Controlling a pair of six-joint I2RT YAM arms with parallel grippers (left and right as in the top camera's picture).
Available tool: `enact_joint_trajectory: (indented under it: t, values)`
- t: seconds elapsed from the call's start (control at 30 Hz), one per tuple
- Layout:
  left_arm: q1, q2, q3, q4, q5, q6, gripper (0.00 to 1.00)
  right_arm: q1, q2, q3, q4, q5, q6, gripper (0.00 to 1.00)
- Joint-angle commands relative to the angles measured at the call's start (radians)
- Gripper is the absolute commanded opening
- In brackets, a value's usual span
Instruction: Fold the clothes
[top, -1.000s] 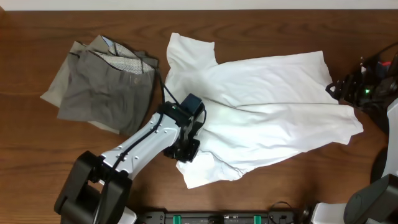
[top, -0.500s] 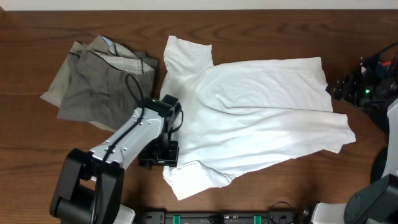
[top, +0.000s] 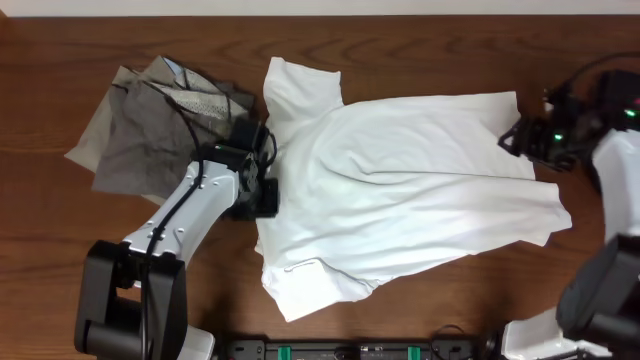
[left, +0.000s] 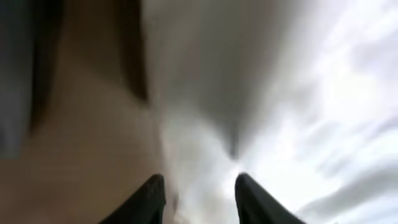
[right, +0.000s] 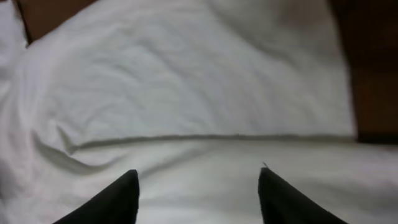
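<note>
The clothes are a white T-shirt (top: 410, 195) spread across the middle of the table and crumpled grey-khaki trousers (top: 150, 140) at the left. My left gripper (top: 264, 192) sits at the shirt's left edge, just below the sleeve. In the blurred left wrist view its fingers (left: 152, 199) stand apart, with the left gripper (left: 198, 190) over the white cloth's border and brown wood to the left. My right gripper (top: 512, 140) is at the shirt's upper right corner. In the right wrist view the right gripper (right: 198, 180) is open above wrinkled T-shirt cloth (right: 186, 93).
Dark wooden table (top: 60, 260) shows all round the clothes. The trousers lie close to the left arm's elbow side. A patterned lining (top: 200, 100) shows at the trousers' top. The table's front rail (top: 350, 350) runs along the bottom edge.
The left gripper dragged the shirt's lower part leftward, opened, then moved up to the shirt's left edge. The right arm moved slightly left and lower at the shirt's upper right corner.
</note>
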Motion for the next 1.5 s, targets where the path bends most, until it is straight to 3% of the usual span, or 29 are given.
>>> enact_joint_trajectory:
  t: [0.0,0.07,0.13,0.2,0.47,0.87,0.93,1.07,1.17,1.4,1.47]
  values:
    - [0.000,0.000,0.018,0.088,0.020,0.101,0.39,0.048,0.065,-0.001,0.040,-0.011,0.045,0.50]
    - [0.001,0.004,0.018,0.149,0.021,0.101,0.35,0.069,0.105,-0.001,0.082,-0.011,0.072,0.33]
    - [0.001,0.013,0.018,0.192,0.020,0.101,0.22,0.092,0.146,-0.001,0.130,-0.011,0.079,0.15]
    - [0.001,0.023,0.018,0.220,0.021,0.101,0.10,0.117,0.193,-0.001,0.186,-0.011,0.081,0.08]
    - [0.001,0.034,0.018,0.221,0.041,0.100,0.08,0.182,0.361,-0.001,0.393,0.039,0.204,0.01]
    - [0.001,0.033,0.018,0.176,0.110,0.099,0.09,0.175,0.539,0.001,0.692,0.295,0.476,0.01]
    - [0.001,0.033,0.018,0.177,0.142,0.096,0.17,0.163,0.565,0.010,0.752,0.295,0.515,0.01]
    - [0.001,0.033,0.018,0.178,0.186,0.096,0.43,0.140,0.582,0.032,0.859,0.228,0.533,0.01]
    - [0.001,0.033,0.018,0.179,0.190,0.097,0.55,0.117,0.573,0.071,0.898,0.087,0.464,0.11]
    - [0.001,0.033,0.026,0.184,0.190,0.097,0.64,0.019,0.433,0.139,0.775,-0.206,0.304,0.41]
    - [0.001,0.033,0.029,0.209,0.193,0.097,0.65,-0.006,0.366,0.139,0.721,-0.251,0.266,0.46]
